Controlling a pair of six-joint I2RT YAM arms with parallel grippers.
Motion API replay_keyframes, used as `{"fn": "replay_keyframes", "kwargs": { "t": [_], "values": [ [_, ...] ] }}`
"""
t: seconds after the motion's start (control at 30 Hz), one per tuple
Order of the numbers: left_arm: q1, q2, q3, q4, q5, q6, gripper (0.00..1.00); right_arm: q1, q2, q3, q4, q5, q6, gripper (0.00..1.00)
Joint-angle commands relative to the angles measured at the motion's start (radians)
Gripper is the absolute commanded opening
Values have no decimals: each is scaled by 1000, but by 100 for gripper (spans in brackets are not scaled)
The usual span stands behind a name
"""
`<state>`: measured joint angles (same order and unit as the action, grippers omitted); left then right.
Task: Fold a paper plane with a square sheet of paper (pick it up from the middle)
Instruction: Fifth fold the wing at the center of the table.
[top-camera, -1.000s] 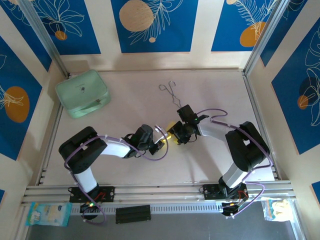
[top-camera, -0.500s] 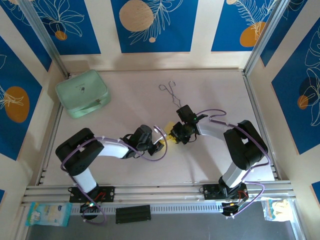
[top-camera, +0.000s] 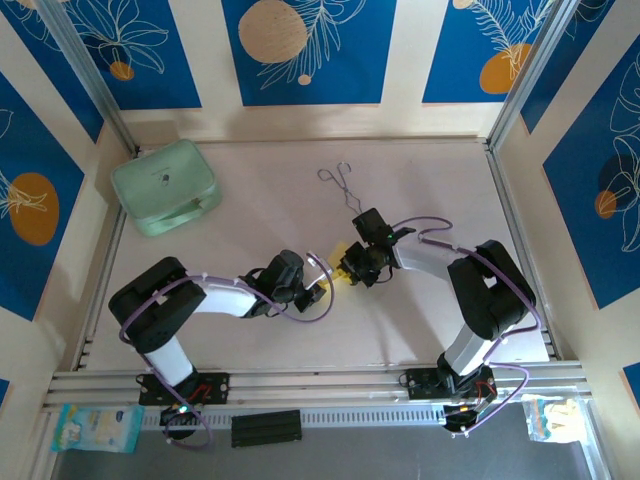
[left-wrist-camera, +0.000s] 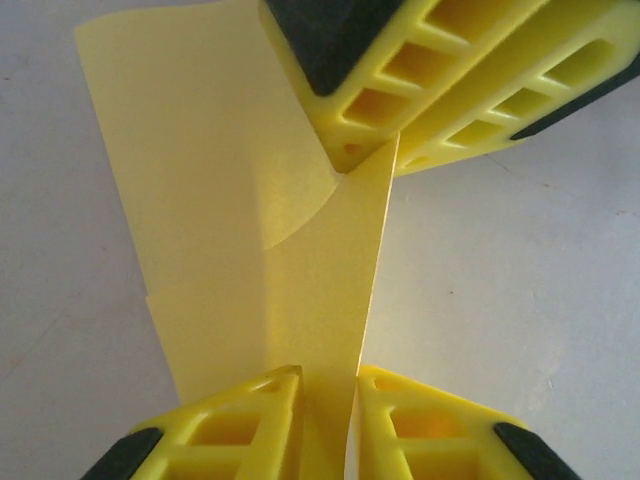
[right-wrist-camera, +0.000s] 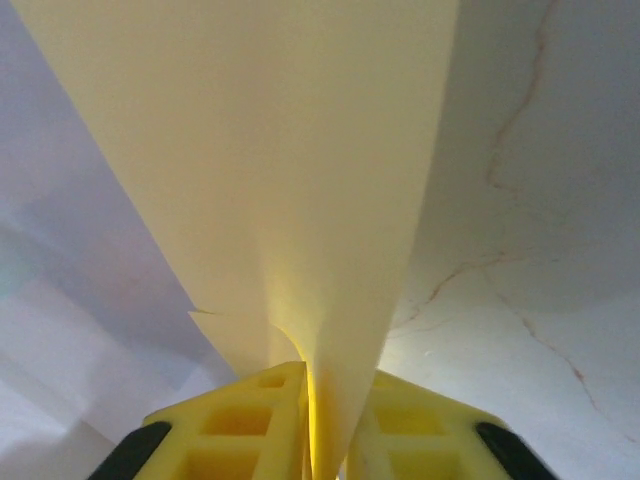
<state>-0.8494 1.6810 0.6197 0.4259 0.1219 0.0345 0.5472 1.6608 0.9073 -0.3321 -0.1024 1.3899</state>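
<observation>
Yellow and thin, the square sheet of paper (left-wrist-camera: 215, 170) is found near the middle of the table (top-camera: 250, 215), spanned between the two grippers. At its nearer, left end it is clamped by the left gripper (left-wrist-camera: 328, 385), whose fingers are set narrow with a creased edge of the sheet pinched between them. Just beyond, to the right, the other end is gripped by the right gripper (right-wrist-camera: 335, 385), its fingers closed tight on a folded layer. Farther back, thin metal tongs (top-camera: 340, 185) are laid flat, well apart from the paper. At the far left, a mint-green case (top-camera: 165, 187) is set near the wall.
</observation>
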Motion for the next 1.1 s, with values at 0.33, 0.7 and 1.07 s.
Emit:
{"fn": "replay_keyframes", "kwargs": {
  "t": [0.33, 0.7, 1.07],
  "values": [
    [23, 14, 3, 0, 101, -131, 13, -41, -98, 11, -49, 39, -107, 56],
    [103, 38, 62, -32, 282, -395, 9, -110, -219, -74, 31, 22, -343, 58],
    [125, 125, 174, -113, 435, -642, 5, -129, -249, -165, 89, -27, -541, 59]
  ]
}}
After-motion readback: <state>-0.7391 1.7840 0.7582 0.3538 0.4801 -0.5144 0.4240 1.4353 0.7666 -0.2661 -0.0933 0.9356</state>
